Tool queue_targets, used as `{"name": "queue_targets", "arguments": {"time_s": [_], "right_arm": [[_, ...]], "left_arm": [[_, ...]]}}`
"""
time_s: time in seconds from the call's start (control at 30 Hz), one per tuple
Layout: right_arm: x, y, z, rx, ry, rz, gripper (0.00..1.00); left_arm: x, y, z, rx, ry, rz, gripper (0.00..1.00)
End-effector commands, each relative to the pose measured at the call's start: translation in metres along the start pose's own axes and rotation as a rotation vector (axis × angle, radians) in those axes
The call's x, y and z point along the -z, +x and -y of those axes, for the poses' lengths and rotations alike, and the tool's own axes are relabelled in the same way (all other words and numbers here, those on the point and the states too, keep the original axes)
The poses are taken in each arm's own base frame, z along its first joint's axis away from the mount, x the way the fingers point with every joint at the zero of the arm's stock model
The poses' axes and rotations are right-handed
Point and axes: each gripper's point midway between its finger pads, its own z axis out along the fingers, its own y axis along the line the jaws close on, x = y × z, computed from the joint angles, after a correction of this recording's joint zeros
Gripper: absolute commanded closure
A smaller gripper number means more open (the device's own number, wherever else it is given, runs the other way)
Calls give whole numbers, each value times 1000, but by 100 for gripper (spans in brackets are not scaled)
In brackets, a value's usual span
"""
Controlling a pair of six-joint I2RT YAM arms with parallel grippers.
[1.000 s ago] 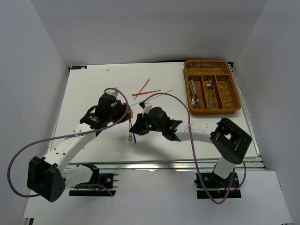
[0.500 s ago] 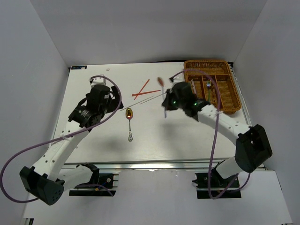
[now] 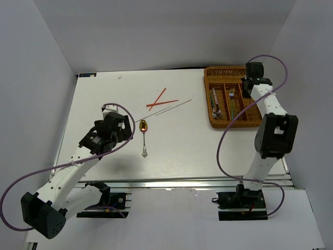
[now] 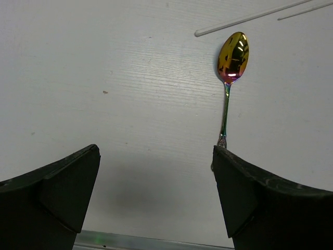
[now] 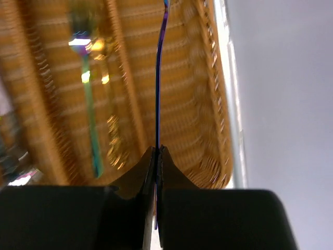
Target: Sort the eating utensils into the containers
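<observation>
**Left arm.** The left gripper (image 3: 124, 134) (image 4: 156, 151) hangs over the white table (image 3: 99, 99) with its jaws spread wide and nothing between them. The iridescent gold-and-purple spoon (image 3: 144, 136) (image 4: 229, 78) lies flat on the table, just to the right of this gripper. Its bowl points to the far side and its handle to the near edge. In the left wrist view, the end of the handle sits right at the tip of the right-hand finger (image 4: 260, 198). The spoon lies outside the gap between the fingers. The handle does not touch that finger.

**Right arm.** The right gripper (image 3: 252, 83) (image 5: 157, 151) is over the right side of the rectangular brown woven wicker tray (image 3: 231, 69) (image 5: 208, 83). Its jaws are pressed together on a slim blue-purple iridescent utensil (image 5: 161, 73). The utensil is seen edge-on and runs straight out from the fingertips above the rightmost long slot. Its working end is cut off at the top of the right wrist view, so its type cannot be told. A blurred green-handled utensil (image 5: 89, 114) lies in the neighbouring slot.

**Other items.** The thin red chopsticks (image 3: 158, 100) lie crossed on the table beyond the spoon. The thin silver chopsticks (image 3: 174, 107) (image 4: 250, 19) lie just beside the red pair. Both pairs are well apart from the tray.
</observation>
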Motion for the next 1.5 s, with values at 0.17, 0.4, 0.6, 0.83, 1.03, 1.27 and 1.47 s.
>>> {"name": "queue_targets", "arguments": {"time_s": [0.17, 0.4, 0.6, 0.83, 1.03, 1.27, 1.47], "right_arm": [[-63, -8, 27, 83, 83, -100, 100], [-87, 10, 35, 36, 56, -152, 86], [-70, -10, 32, -12, 0, -110, 11], [14, -71, 31, -125, -46, 78, 11], [141, -74, -47, -269, -171, 296, 11], [281, 11, -144, -292, -1024, 506, 11], [288, 64, -124, -229, -893, 448, 12]], "left_arm": [[7, -10, 15, 0, 86, 42, 2], [14, -14, 20, 8, 133, 70, 2], [12, -12, 23, -9, 136, 48, 2], [2, -11, 37, 15, 143, -12, 2], [-39, 5, 86, 46, 202, -164, 2], [-92, 30, 102, -47, 85, -262, 12], [-113, 56, 109, -56, 89, -326, 45]]}}
